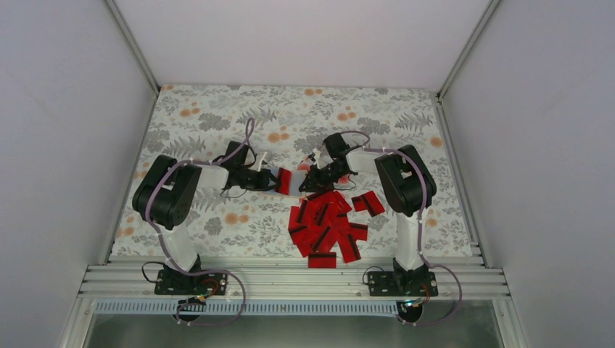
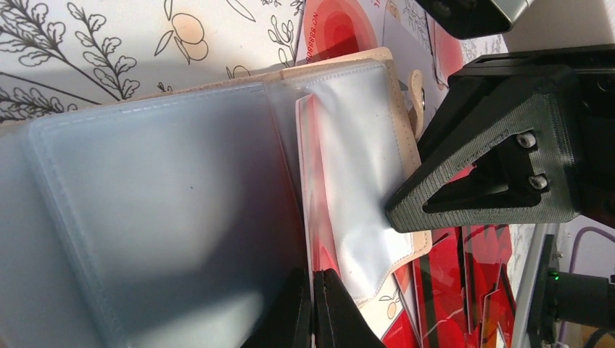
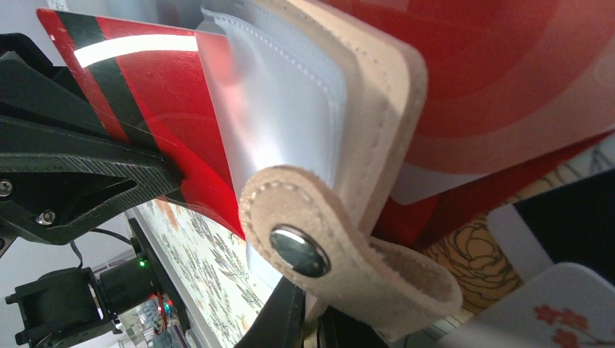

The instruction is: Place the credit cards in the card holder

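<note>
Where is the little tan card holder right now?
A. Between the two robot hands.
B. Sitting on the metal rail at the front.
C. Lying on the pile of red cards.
A: the card holder is between the two arms, with the left gripper shut on a red card and the right gripper shut on part of the holder.

The left gripper is seen closed on a red card, with the card holder's clear sleeves spread open ahead of the fingertips. The card is lodged partly in a sleeve straight ahead. To the hand's right, the holder's tan edge is touched by the right gripper. More credit cards are seen beyond it, and floral cloth far ahead.
</note>
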Controlling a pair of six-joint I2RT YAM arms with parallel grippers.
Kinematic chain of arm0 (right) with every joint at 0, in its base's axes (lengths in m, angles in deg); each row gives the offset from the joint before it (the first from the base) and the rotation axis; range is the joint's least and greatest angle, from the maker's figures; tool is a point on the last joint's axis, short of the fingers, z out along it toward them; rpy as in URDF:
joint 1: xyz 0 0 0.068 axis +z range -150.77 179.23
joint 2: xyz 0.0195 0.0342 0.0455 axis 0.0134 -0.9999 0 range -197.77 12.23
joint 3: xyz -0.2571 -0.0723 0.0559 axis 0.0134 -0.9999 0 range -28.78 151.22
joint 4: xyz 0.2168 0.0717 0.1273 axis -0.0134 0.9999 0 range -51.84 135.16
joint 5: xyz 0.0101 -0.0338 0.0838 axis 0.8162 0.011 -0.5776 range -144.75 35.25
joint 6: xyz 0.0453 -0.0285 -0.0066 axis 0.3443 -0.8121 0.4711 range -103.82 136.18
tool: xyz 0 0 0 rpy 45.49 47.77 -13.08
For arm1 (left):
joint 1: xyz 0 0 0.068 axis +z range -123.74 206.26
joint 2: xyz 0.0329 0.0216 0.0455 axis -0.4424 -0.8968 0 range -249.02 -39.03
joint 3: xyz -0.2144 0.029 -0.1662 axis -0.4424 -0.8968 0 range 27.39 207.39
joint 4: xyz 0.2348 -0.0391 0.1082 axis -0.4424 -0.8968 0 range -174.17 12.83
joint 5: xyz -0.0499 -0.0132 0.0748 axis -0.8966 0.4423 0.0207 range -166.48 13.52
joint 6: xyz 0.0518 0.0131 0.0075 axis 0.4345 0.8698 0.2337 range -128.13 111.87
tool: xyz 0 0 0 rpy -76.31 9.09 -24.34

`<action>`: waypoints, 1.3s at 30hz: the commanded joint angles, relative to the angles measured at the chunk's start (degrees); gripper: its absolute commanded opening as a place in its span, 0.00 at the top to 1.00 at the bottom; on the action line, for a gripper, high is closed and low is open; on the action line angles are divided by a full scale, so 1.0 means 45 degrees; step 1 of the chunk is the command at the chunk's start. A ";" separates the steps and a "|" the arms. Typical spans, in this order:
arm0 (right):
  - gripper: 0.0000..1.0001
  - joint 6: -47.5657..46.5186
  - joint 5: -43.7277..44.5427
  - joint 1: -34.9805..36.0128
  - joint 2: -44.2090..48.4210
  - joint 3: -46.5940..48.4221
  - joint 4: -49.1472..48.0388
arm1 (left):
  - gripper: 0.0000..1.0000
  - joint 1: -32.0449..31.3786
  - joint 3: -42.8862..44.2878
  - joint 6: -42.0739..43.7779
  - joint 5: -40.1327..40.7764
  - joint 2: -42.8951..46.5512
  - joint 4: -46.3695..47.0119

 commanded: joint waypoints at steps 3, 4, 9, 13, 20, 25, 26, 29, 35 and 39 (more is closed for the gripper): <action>0.96 -0.0339 0.1816 0.0258 -0.1169 -0.0321 0.1046 | 0.98 -0.0669 -0.0153 0.1099 0.0833 -0.0189 0.0067; 0.96 -0.0361 0.1817 0.0249 -0.1186 -0.0283 0.1087 | 0.98 -0.0665 -0.0171 0.1245 0.0995 -0.0161 0.0003; 0.96 -0.0483 0.1884 0.0261 -0.1211 -0.0146 0.1337 | 0.98 -0.0679 0.0108 0.1924 0.1965 0.0006 -0.0954; 0.96 -0.0562 0.1895 0.0263 -0.1245 -0.0009 0.1469 | 0.98 -0.0816 0.0402 0.2050 0.2377 0.0103 -0.1413; 0.96 -0.0640 0.1861 0.0278 -0.1385 0.0139 0.1568 | 0.98 -0.1307 0.1093 0.2455 0.3129 0.0062 -0.2110; 0.96 -0.0645 0.1773 0.0281 -0.1430 0.0040 0.1498 | 0.98 -0.1431 0.0878 0.2103 0.2913 -0.0084 -0.1481; 0.96 -0.0643 0.1760 0.0283 -0.1441 0.0016 0.1470 | 0.98 -0.1441 0.0722 0.1753 0.2634 -0.0133 -0.1043; 0.96 -0.0620 0.1752 0.0283 -0.1487 0.0029 0.1472 | 0.98 -0.1413 0.0207 0.0759 0.1630 -0.0387 0.0312; 0.96 -0.0607 0.1941 0.0268 -0.1488 -0.0097 0.1391 | 0.98 -0.1241 -0.0911 -0.1387 -0.0591 -0.0709 0.3291; 0.96 -0.0618 0.2033 0.0273 -0.1565 -0.0245 0.1275 | 0.98 -0.0532 -0.2161 -0.3496 -0.2008 -0.0767 0.6086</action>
